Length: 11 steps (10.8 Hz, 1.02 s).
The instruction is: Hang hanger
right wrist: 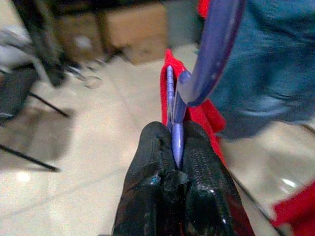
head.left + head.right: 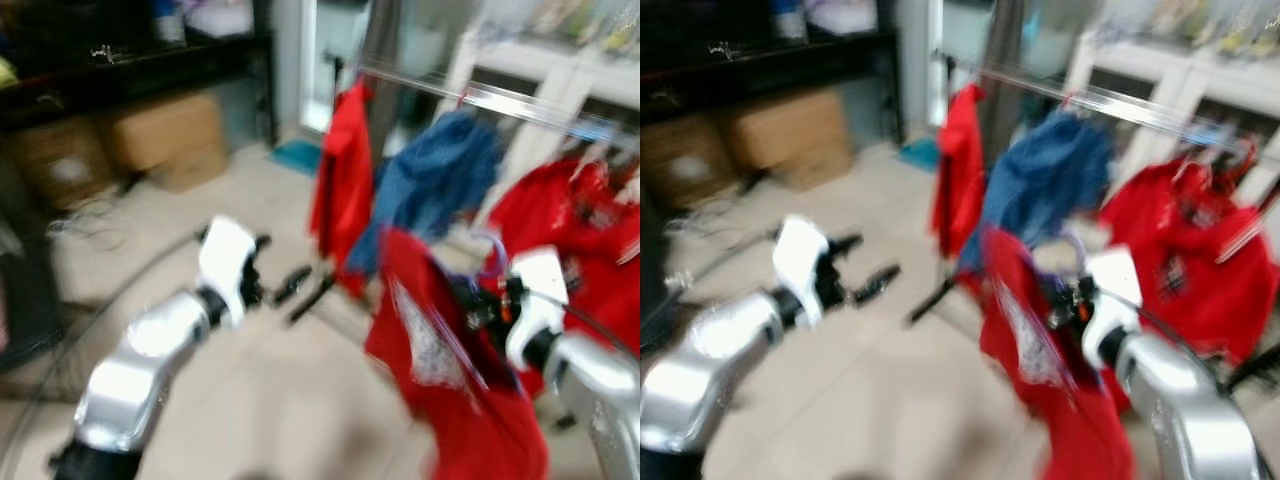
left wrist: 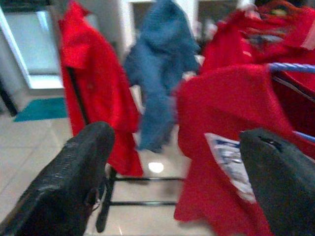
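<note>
My right gripper (image 1: 176, 162) is shut on a purple hanger (image 1: 206, 73) that carries a red shirt (image 2: 440, 360). The shirt hangs low in front of me, a little short of the silver clothes rail (image 2: 500, 98). On the rail hang a red garment (image 2: 342, 180) at its left end, a blue one (image 2: 435, 185) in the middle and another red one (image 2: 575, 215) to the right. My left gripper (image 2: 300, 282) is open and empty, held out to the left of the red shirt. In the left wrist view its two fingers (image 3: 74, 172) frame the hanging clothes.
Cardboard boxes (image 2: 165, 135) sit under a dark shelf (image 2: 140, 60) at the back left. A teal mat (image 2: 300, 155) lies on the tiled floor by a glass door. White cabinets (image 2: 560, 75) stand behind the rail. The rack's black base bars (image 3: 142, 179) rest on the floor.
</note>
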### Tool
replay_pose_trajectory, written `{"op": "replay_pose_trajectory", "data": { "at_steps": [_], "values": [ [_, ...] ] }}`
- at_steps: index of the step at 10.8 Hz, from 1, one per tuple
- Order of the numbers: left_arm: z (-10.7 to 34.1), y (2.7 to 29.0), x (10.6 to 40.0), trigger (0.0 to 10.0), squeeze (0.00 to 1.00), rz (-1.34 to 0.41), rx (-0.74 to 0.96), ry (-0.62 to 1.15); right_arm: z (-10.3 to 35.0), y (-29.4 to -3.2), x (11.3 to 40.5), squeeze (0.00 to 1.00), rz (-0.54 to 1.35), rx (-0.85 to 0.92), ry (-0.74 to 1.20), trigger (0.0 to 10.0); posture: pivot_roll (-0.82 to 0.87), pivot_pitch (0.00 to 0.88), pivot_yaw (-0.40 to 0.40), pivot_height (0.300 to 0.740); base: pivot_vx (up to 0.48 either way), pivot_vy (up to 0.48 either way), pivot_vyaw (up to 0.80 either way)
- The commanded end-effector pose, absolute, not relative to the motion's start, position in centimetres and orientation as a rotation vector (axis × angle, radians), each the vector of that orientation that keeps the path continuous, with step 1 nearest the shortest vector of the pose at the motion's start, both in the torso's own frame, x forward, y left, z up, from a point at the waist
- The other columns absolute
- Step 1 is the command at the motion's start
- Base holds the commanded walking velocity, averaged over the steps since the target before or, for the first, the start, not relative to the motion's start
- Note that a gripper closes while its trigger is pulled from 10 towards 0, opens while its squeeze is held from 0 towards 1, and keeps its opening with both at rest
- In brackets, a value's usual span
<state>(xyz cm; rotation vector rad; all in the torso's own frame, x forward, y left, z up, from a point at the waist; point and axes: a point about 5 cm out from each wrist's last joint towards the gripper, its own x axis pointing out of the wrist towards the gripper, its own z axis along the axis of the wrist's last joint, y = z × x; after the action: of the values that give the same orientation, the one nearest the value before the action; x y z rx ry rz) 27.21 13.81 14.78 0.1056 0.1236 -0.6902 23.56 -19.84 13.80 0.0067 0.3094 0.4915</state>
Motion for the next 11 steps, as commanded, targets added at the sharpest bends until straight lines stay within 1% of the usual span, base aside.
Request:
{"op": "replay_pose_trajectory", "data": {
  "at_steps": [1, 2, 4, 7, 8, 9, 10, 11],
  "values": [
    [15.6, 13.3, 28.1, 10.0, 1.0, -0.721, 0.103, 0.085, 15.1, -19.0, 23.6, 0.0, 0.594, -0.01, 0.238, 10.0, 0.06, 0.0, -0.031, 0.74, 0.0, 0.0, 0.0],
    [15.5, 12.2, 28.9, 10.0, 1.0, -0.785, 0.088, 0.09, 15.6, -17.9, 24.0, 0.0, 0.665, -0.016, 0.223, 10.0, 0.06, 0.0, -0.032, 0.74, 0.0, 0.0, 0.0],
    [15.3, 10.9, 30.3, 10.0, 1.0, -0.812, 0.109, 0.09, 16.3, -16.3, 24.5, 0.0, 0.731, -0.001, 0.192, 10.0, 0.05, 0.0, -0.034, 0.74, 0.0, 0.0, 0.0],
    [14.9, 9.3, 31.3, 10.0, 1.0, -0.877, 0.119, 0.102, 16.8, -15.4, 24.8, 0.0, 0.782, 0.009, 0.166, 10.0, 0.04, 0.0, -0.033, 0.74, 0.0, 0.0, 0.0],
    [14.7, 8.8, 31.5, 10.0, 0.01, -0.892, 0.131, 0.106, 17.0, -15.2, 24.8, 0.0, 0.794, 0.019, 0.161, 10.0, 0.04, 0.0, -0.032, 0.74, 0.0, 0.0, 0.0],
    [14.2, 8.7, 32.0, 10.0, 0.0, -0.838, 0.187, 0.127, 17.3, -15.0, 24.9, 0.0, 0.813, 0.034, 0.152, 10.0, 0.04, 0.0, -0.032, 0.74, 0.0, 0.0, 0.0],
    [14.0, 8.7, 32.4, 1.1, 0.0, -0.788, 0.203, 0.127, 17.5, -14.9, 24.9, 0.0, 0.824, 0.051, 0.145, 10.0, 0.04, 0.0, -0.034, 0.74, 0.0, 0.0, 0.0],
    [14.0, 8.8, 32.6, 0.0, 0.0, -0.77, 0.204, 0.122, 17.6, -14.9, 25.0, 0.0, 0.824, 0.055, 0.144, 10.0, 0.04, 0.0, -0.035, 0.74, 0.0, 0.0, 0.0]
  ]
}}
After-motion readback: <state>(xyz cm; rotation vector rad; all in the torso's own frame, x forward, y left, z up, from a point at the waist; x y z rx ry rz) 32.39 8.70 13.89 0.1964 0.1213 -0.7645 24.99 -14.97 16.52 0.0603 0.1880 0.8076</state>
